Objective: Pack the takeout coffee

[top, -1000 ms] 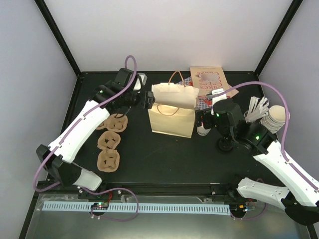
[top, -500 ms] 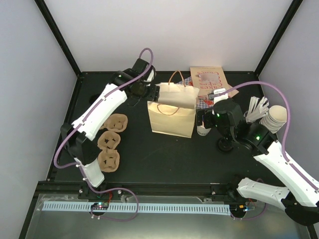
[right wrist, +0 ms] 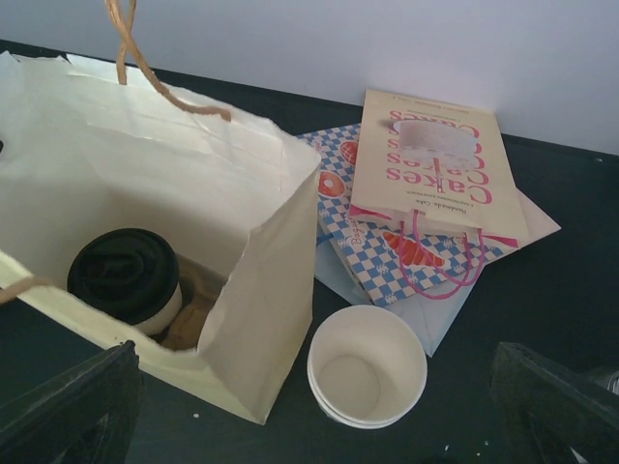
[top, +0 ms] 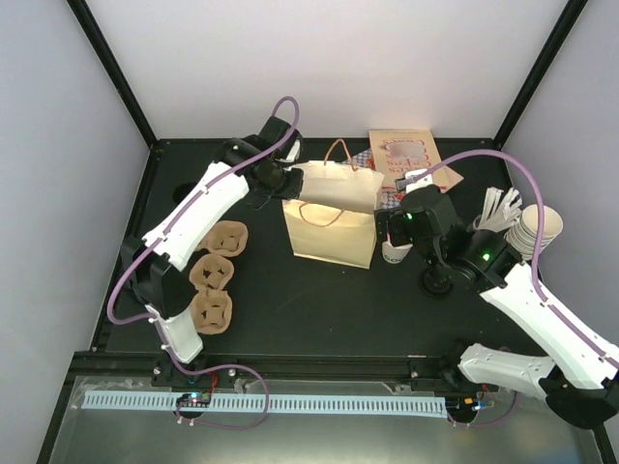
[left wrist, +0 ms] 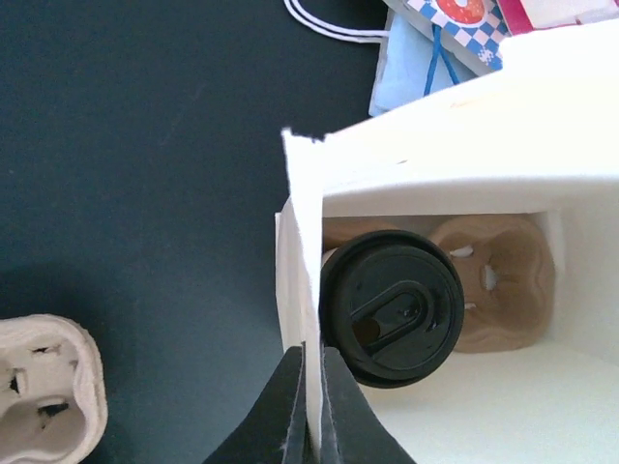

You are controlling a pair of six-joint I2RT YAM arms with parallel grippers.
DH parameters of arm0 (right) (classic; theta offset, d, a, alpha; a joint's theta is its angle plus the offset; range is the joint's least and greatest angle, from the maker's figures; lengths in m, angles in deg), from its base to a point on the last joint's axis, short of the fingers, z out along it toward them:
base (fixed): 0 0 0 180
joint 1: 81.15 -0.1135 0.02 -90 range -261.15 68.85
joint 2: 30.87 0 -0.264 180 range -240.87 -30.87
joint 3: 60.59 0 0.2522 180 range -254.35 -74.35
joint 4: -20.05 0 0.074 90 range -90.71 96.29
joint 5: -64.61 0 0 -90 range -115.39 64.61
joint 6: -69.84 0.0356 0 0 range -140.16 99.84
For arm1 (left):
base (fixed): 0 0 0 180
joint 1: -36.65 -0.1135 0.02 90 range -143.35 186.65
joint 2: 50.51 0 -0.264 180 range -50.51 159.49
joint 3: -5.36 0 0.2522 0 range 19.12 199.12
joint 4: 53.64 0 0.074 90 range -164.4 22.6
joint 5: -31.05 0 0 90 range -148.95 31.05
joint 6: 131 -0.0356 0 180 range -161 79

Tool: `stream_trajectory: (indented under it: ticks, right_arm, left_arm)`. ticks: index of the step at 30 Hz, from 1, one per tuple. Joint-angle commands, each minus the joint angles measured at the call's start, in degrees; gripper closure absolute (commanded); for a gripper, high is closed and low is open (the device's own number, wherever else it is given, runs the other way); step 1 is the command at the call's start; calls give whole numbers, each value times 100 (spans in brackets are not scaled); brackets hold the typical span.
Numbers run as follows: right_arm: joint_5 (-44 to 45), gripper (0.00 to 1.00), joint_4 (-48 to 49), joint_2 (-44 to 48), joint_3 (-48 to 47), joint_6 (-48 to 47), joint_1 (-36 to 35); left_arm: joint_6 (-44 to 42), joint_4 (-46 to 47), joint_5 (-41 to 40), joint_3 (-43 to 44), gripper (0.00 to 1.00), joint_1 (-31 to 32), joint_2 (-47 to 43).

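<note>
Two brown moulded cup carriers [top: 211, 275] lie in a row near the left edge of the bench [top: 319, 300], well apart from the bag. The left arm [top: 198, 208] reaches past them toward the far edge. The left jaws are pinched shut on the top of the left wall of the tan paper bag [top: 334, 220]. In the left wrist view the two dark fingers [left wrist: 290, 416] press the thin paper edge from either side. The bag stands upright and open in the middle of the bench, nearer the far edge than the near one. The takeout coffee [left wrist: 392, 305] sits inside it, upright in one well of a cup carrier on the bag's floor and close against the left wall, with its black lid on. To its right, also inside the bag, is the carrier's other well. Just beside the bag's right wall a lidless cream cup [right wrist: 368, 365] stands on the bench. The right arm [top: 542, 309] bends in from the near right corner, and the right jaws hang over that cup, spread wide with nothing between them. Behind the cup, at the far edge, flat printed paper bags [right wrist: 430, 159] lie in a loose pile. A stack of lidless cups [top: 537, 230] stands near the right edge.
</note>
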State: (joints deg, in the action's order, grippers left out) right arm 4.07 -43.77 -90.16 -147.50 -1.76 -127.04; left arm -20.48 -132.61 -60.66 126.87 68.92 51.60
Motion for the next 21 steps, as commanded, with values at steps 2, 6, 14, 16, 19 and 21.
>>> stream_trajectory:
  ticks: [2,6,14,16,19,21]
  right_arm:
    - [15,0,-348,-262,-469,63,55]
    - [-245,0,-250,-205,-488,-152,54]
    - [-772,0,-157,-174,-543,-537,56]
    - [-805,0,-122,-135,-514,-595,59]
    - [-929,0,-19,-63,-473,-688,54]
    - [-1160,0,4,-48,-479,-773,59]
  left_arm:
    - [-80,-19,-181,-324,98,-13,-608]
    - [-106,330,-130,-1066,99,-16,-1184]
    - [-133,1024,227,-2726,98,-10,-2468]
    - [-113,1165,327,-3043,98,-14,-2798]
    - [-79,1421,593,-3491,98,1,-3403]
    - [-6,1608,751,-3819,98,15,-3816]
